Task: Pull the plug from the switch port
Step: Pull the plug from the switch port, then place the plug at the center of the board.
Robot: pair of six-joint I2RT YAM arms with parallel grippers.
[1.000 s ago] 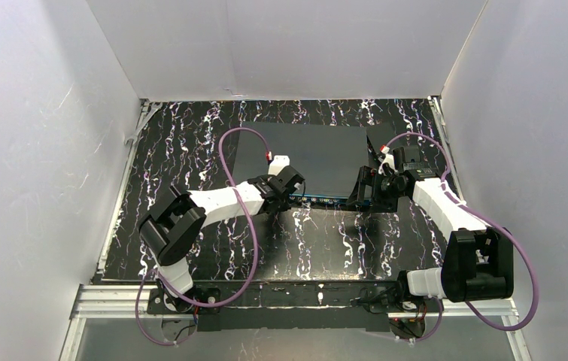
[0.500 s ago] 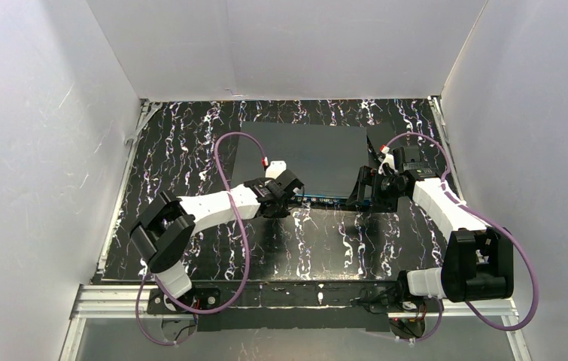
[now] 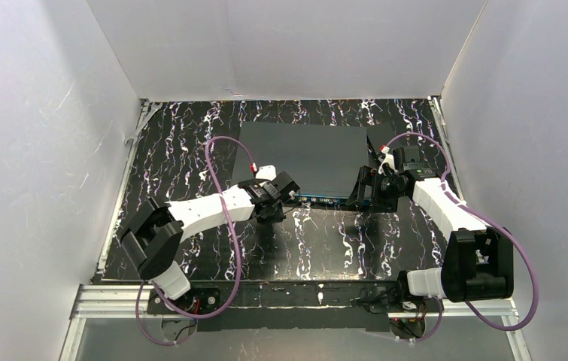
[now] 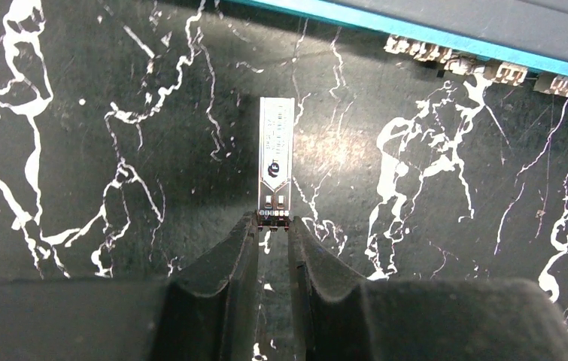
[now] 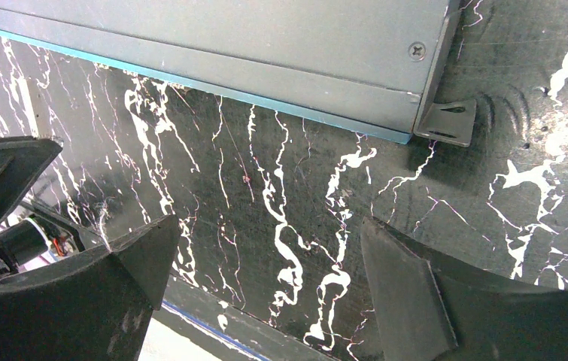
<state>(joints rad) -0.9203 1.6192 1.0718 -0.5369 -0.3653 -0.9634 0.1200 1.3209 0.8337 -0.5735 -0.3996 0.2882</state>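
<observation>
Two grippers are close to the switch [image 3: 302, 154], which is laid flat toward the far edge of the table [image 3: 326, 241], roughly mid-width, with its teal edge turned to the near side. The plug [image 4: 275, 158], a slim silver stick, is pinched by one end in the left gripper [image 4: 271, 224], fingers squeezed tight on it. It's held clear of the ports [image 4: 502, 73], just near-side of that teal edge. The right gripper [image 5: 265, 229] is spread wide apart over the table by the switch's near right corner.
</observation>
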